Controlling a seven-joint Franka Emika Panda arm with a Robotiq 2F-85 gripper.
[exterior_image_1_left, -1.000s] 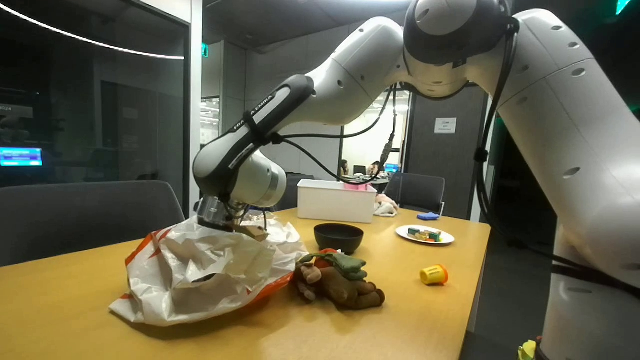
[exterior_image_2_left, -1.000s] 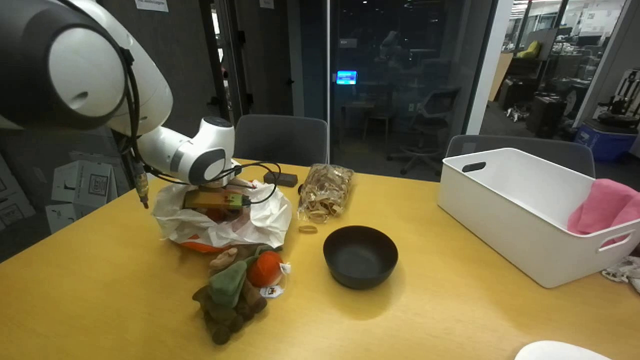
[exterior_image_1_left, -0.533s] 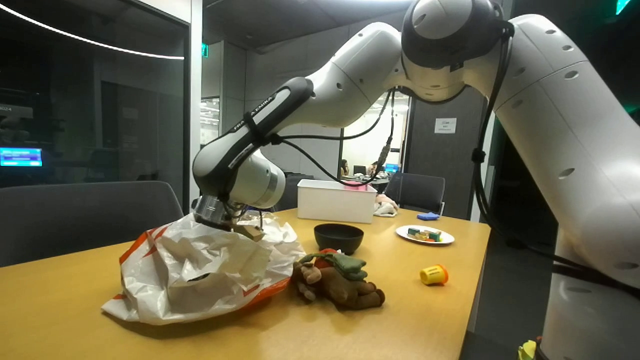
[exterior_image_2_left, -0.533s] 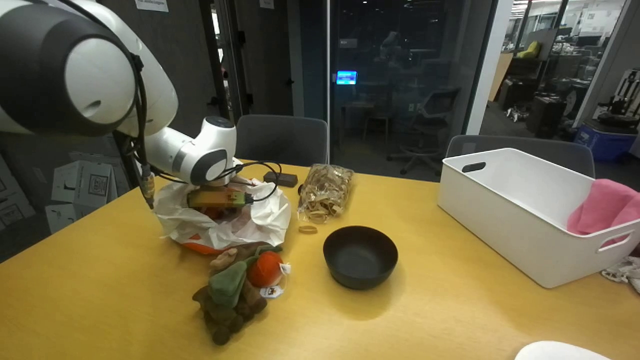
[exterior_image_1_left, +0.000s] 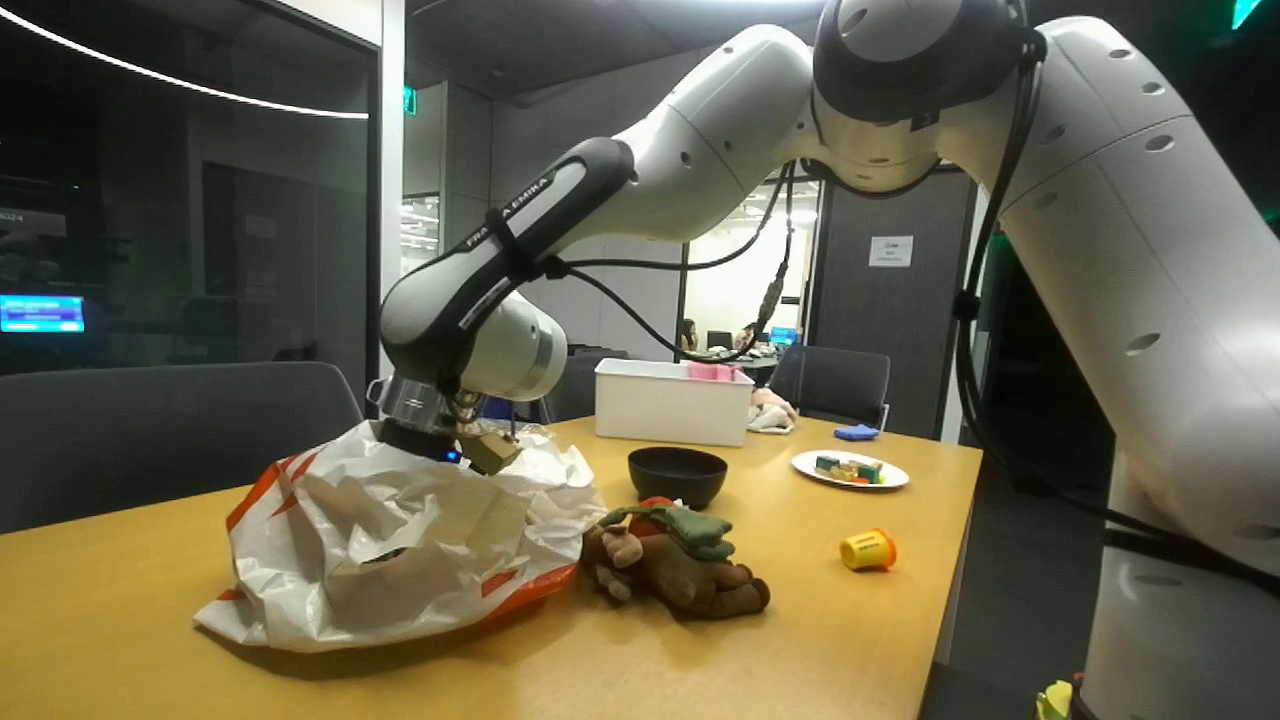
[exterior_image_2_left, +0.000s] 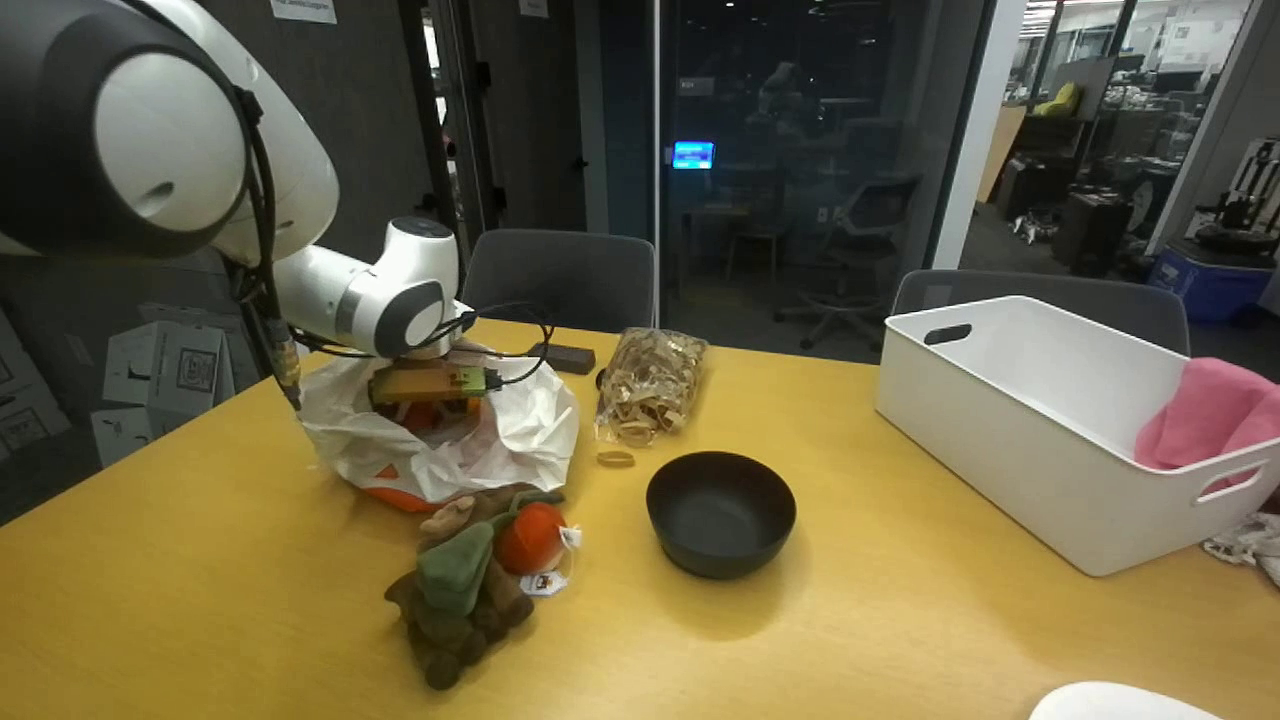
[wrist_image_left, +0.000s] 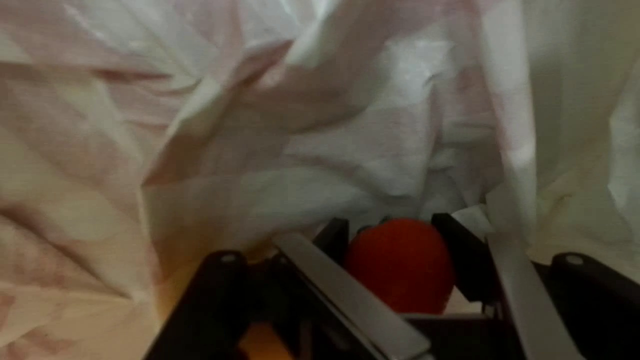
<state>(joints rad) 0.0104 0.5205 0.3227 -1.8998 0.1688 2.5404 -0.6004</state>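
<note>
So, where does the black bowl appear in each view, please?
In an exterior view: black bowl just right of centre, below the middle.
In an exterior view: black bowl right of centre, below the middle.
In the wrist view: not visible.
Shared landmark: the white bag, seen from inside in the wrist view.

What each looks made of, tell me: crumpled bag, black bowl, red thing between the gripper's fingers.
Crumpled bag: thin plastic film, slightly glossy, from sharp creases and highlights.
Black bowl: perhaps matte plastic; only soft sheen.
Red thing: possibly matte fabric or foam; no glints, but dimly lit.
</note>
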